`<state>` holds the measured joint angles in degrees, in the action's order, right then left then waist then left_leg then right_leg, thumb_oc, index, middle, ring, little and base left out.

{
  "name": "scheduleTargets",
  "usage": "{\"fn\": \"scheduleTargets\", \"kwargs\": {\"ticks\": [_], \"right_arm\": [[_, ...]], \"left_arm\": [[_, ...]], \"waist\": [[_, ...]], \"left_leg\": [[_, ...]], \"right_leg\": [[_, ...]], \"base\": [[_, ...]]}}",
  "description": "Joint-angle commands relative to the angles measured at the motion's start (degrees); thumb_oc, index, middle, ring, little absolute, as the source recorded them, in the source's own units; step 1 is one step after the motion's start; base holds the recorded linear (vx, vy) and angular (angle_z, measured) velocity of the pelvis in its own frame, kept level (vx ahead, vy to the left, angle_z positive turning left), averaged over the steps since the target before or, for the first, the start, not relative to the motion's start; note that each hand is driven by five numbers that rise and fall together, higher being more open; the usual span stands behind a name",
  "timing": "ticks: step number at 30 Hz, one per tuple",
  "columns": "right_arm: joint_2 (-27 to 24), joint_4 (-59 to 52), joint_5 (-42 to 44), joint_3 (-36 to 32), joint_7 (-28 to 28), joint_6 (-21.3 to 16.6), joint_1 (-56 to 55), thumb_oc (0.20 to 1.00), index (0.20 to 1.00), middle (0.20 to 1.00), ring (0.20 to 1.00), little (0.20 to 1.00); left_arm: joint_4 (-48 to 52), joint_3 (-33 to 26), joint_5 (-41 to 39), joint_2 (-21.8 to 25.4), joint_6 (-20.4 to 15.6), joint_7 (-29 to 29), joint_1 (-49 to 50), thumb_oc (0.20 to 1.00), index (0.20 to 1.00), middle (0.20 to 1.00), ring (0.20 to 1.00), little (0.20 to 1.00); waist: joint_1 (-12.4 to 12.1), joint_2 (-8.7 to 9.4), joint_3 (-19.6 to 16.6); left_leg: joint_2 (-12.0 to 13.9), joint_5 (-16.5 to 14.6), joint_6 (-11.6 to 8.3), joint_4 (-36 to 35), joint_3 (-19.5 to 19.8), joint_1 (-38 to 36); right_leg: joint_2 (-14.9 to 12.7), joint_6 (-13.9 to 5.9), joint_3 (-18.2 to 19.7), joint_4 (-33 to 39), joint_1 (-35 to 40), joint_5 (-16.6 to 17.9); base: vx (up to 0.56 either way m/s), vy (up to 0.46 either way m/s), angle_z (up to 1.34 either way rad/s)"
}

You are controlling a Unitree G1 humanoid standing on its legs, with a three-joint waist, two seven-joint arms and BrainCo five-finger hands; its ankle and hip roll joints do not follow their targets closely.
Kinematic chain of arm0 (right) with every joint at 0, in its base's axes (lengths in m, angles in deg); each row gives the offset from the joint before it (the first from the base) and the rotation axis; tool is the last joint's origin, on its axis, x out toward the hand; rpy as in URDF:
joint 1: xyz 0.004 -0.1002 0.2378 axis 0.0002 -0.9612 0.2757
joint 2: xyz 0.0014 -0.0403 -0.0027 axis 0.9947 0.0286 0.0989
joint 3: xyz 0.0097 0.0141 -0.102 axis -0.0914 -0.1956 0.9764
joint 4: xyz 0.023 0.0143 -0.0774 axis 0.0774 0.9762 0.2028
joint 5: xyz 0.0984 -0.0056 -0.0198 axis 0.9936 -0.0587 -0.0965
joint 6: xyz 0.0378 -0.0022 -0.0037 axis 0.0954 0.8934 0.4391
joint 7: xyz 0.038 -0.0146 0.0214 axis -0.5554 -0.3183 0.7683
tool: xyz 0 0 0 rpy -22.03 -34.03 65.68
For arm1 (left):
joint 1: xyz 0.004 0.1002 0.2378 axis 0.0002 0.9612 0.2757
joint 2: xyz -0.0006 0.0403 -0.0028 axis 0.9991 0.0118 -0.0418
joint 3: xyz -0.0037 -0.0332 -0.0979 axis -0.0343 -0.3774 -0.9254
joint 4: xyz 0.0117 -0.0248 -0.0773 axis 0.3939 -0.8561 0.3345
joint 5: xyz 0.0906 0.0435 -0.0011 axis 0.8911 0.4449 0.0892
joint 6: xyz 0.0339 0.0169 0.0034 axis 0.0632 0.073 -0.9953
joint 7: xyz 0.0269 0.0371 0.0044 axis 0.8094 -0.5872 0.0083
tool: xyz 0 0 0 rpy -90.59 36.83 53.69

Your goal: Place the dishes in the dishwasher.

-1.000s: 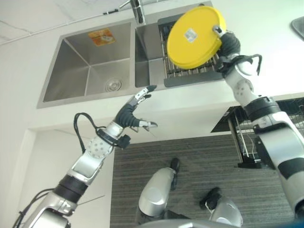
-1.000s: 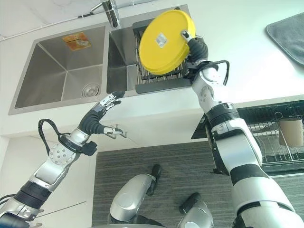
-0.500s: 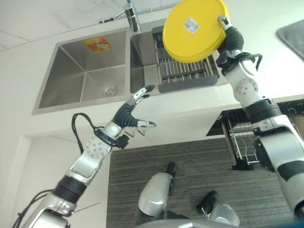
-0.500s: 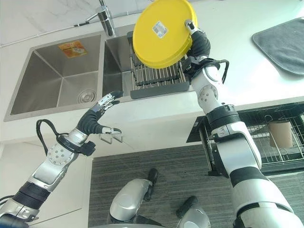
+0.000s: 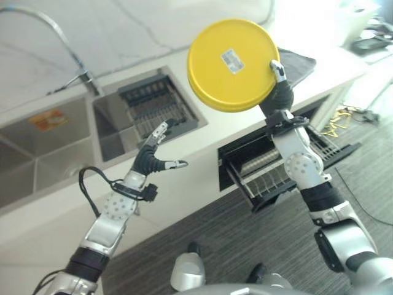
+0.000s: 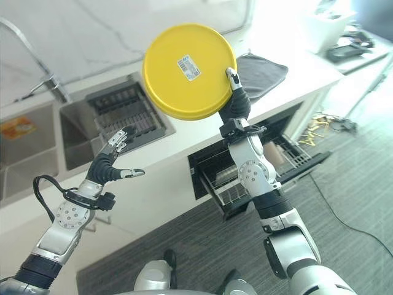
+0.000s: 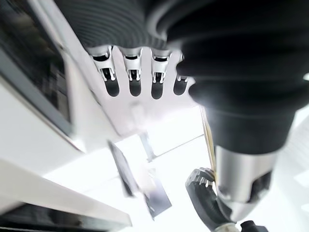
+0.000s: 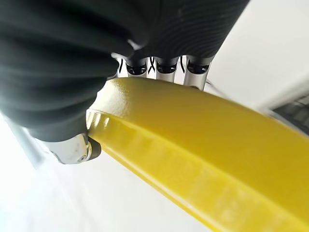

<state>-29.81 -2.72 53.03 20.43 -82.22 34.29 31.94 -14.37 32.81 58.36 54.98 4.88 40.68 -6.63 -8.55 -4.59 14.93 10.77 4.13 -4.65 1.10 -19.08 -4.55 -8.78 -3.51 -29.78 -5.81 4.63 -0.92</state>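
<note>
A round yellow plate point(image 5: 232, 64) with a small white label is held up on edge above the white counter. My right hand point(image 5: 281, 95) is shut on its lower right rim; in the right wrist view the rim point(image 8: 193, 159) sits pinched between the thumb point(image 8: 77, 150) and the fingers behind it. Below the plate the dishwasher point(image 5: 270, 172) stands open with its wire rack pulled out. My left hand point(image 5: 147, 163) hovers open and empty in front of the counter edge, near the sink, fingers straight point(image 7: 133, 72).
A double steel sink point(image 5: 37, 153) with a tall faucet point(image 5: 67, 49) lies at the left, with a dark dish rack point(image 5: 153, 107) in its right basin. A grey mat point(image 6: 261, 70) lies on the counter behind the plate. Grey carpet floor lies in front of the dishwasher.
The camera has swung right. My right hand has carried the plate from above the sink rack to above the counter over the open dishwasher. The left hand stays open.
</note>
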Motion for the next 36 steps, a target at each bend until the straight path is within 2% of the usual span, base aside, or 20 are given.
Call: {"fn": "scheduleTargets", "kwargs": {"ticks": [1,3,5,9,15,18,24,27,29,33,35,36], "right_arm": [[2.03,-9.41,-4.77,-2.21,1.65,-3.61,0.90,0.200,0.200,0.200,0.200,0.200],[1.53,-12.90,-5.46,-3.14,2.20,-3.21,-2.56,0.200,0.200,0.200,0.200,0.200],[-0.51,-17.47,-4.52,-6.58,4.09,-3.30,-10.54,0.200,0.200,0.200,0.200,0.200],[-1.40,-20.01,-2.69,-9.77,7.32,-2.20,-19.43,0.200,0.200,0.200,0.200,0.200],[-0.46,-20.07,-0.76,-12.00,10.59,-0.95,-28.30,0.200,0.200,0.200,0.200,0.200],[0.67,-19.16,-2.00,-12.16,11.38,-1.74,-30.49,0.200,0.200,0.200,0.200,0.200],[0.41,-15.79,-7.27,-12.44,11.55,-0.87,-31.48,0.200,0.200,0.200,0.200,0.200],[-0.40,-12.96,-12.57,-12.05,12.34,-0.97,-30.82,0.200,0.200,0.200,0.200,0.200],[-0.79,-12.28,-13.23,-11.95,12.07,-1.37,-30.21,0.200,0.200,0.200,0.200,0.200],[-2.61,-9.14,-14.16,-12.24,12.07,-3.64,-25.09,0.200,0.200,0.200,0.200,0.200],[-3.26,-7.81,-14.42,-12.65,12.28,-3.31,-21.90,0.200,0.200,0.200,0.200,0.200],[-3.84,-6.69,-14.86,-12.77,12.15,-2.36,-18.00,0.200,0.200,0.200,0.200,0.200]], "left_arm": [[1.32,0.20,2.41,0.46,-1.84,-2.08,-2.07,1.000,1.000,1.000,1.000,1.000],[1.51,-0.09,2.92,-0.13,-1.47,-2.03,-2.13,1.000,1.000,1.000,1.000,1.000],[1.09,-0.57,3.76,-1.14,-1.63,-1.65,-1.58,1.000,1.000,1.000,1.000,1.000],[1.42,-1.47,4.05,-1.97,-2.03,-1.43,-0.41,1.000,1.000,1.000,1.000,1.000],[2.41,-2.54,4.16,-2.51,-1.75,0.11,0.57,1.000,1.000,1.000,1.000,1.000],[3.19,-2.95,4.46,-2.82,-1.65,1.58,0.90,1.000,1.000,1.000,1.000,1.000],[4.33,-3.09,4.01,-2.10,-1.61,2.01,0.83,1.000,1.000,1.000,1.000,1.000],[5.31,-3.31,3.25,-1.13,-0.18,2.66,0.47,1.000,1.000,1.000,1.000,1.000],[5.28,-3.20,3.31,-0.93,-0.51,2.80,0.16,1.000,1.000,1.000,1.000,1.000],[5.33,-2.28,2.93,0.42,-1.78,1.20,-3.85,1.000,1.000,1.000,1.000,1.000],[5.16,-1.85,2.92,0.51,-1.91,0.22,-6.01,1.000,1.000,1.000,1.000,1.000],[4.80,-1.20,2.68,0.78,-1.50,-0.93,-8.92,1.000,1.000,1.000,1.000,1.000]], "waist": [[-0.70,2.95,-2.30],[0.65,3.30,-2.70],[3.79,3.72,-3.66],[6.59,3.88,-4.42],[9.33,4.36,-4.97],[10.30,4.45,-4.87],[11.05,4.15,-4.07],[10.57,4.35,-2.87],[10.28,4.38,-2.27],[9.53,3.90,1.65],[9.38,3.50,3.71],[9.25,3.07,6.50]], "left_leg": [[-2.17,-1.24,0.43,-1.56,-0.20,-1.86],[-1.75,-1.44,0.13,-1.36,-0.86,-2.12],[-1.10,-1.77,-0.49,-1.30,-2.22,-2.81],[-0.97,-2.36,-0.63,-1.48,-2.86,-3.59],[-0.89,-3.46,-0.55,-0.75,-4.63,-4.53],[-1.03,-3.80,-0.41,-1.07,-5.60,-5.10],[-1.97,-4.46,0.18,-1.62,-5.50,-4.74],[-2.72,-5.21,0.88,-1.16,-4.88,-3.71],[-2.87,-5.39,1.05,-0.76,-4.36,-2.83],[-3.31,-5.80,1.52,0.60,-3.08,1.47],[-3.42,-5.72,1.60,1.33,-2.65,3.23],[-3.53,-4.46,2.08,2.20,-3.03,5.78]], "right_leg": [[-2.94,-3.06,1.32,2.46,5.71,-0.25],[-2.36,-2.84,2.02,3.77,5.99,0.12],[-1.36,-2.71,3.76,5.86,6.02,0.84],[-0.46,-2.59,6.05,6.96,5.65,1.07],[-0.28,-2.73,7.44,7.63,5.34,1.60],[-0.50,-3.12,7.51,7.93,4.89,2.10],[-1.23,-3.80,8.16,7.22,2.70,2.45],[-1.96,-4.30,8.64,6.40,1.00,2.67],[-2.22,-4.45,8.89,5.80,-0.14,2.74],[-3.14,-5.13,9.69,4.05,-4.84,3.12],[-3.47,-5.26,10.10,3.34,-6.54,3.37],[-4.08,-4.83,9.95,2.31,-9.17,4.54]], "base": [[-0.14,-0.218,-0.54],[-0.10,-0.181,-0.38],[-0.10,-0.181,-0.14],[-0.02,-0.057,-0.30],[0.03,-0.046,-0.22],[0.10,-0.063,-0.09],[0.07,-0.003,-0.10],[0.08,-0.001,-0.10],[0.00,-0.002,-0.03],[-0.18,0.032,0.01],[-0.22,0.073,0.08],[-0.22,0.078,0.10]]}}
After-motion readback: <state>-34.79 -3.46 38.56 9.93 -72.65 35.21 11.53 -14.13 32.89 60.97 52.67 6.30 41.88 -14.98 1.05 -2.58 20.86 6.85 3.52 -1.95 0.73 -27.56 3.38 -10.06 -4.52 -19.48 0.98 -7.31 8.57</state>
